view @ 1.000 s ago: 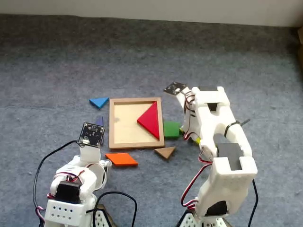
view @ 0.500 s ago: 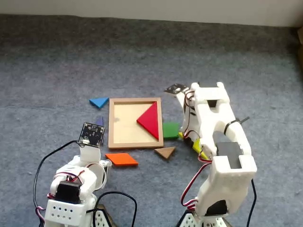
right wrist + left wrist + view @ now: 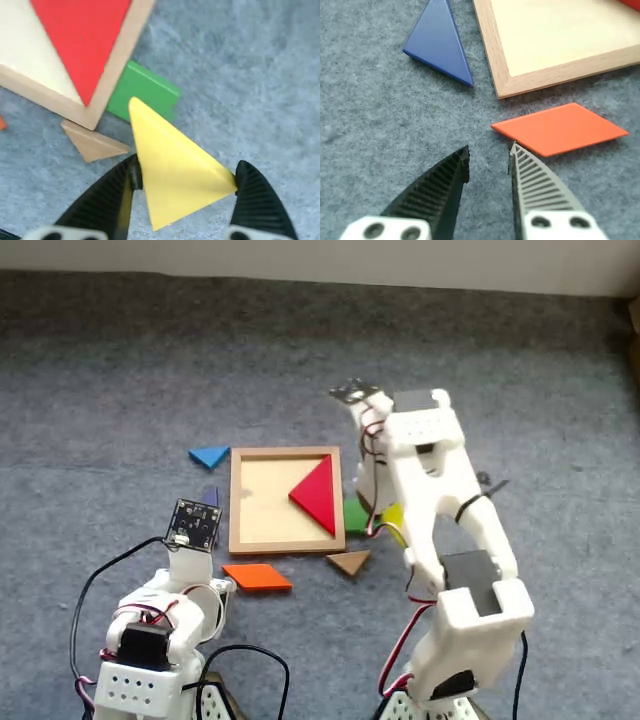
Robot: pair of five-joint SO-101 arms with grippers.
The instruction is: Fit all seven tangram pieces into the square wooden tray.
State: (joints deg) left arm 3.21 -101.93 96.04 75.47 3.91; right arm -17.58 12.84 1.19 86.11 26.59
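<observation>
The square wooden tray (image 3: 238, 502) lies mid-table with a large red triangle (image 3: 318, 495) in its right half. My right gripper (image 3: 185, 180) is shut on a yellow triangle (image 3: 175, 172), held off the carpet just right of the tray, above the green square (image 3: 145, 92) and near the brown triangle (image 3: 92, 142). From above, the yellow triangle (image 3: 392, 520) shows under the right arm. My left gripper (image 3: 488, 155) is open and empty over the carpet, beside the orange parallelogram (image 3: 560, 135). A dark blue triangle (image 3: 440, 42) lies left of the tray.
A small light blue triangle (image 3: 209, 455) lies off the tray's far left corner. The orange parallelogram (image 3: 258, 577) and brown triangle (image 3: 349, 561) lie along the tray's near side, the green square (image 3: 358, 515) against its right rim. Grey carpet extends all round.
The right arm has swung away from the near edge and leftward toward the tray, carrying the yellow triangle. The left arm has stayed still.
</observation>
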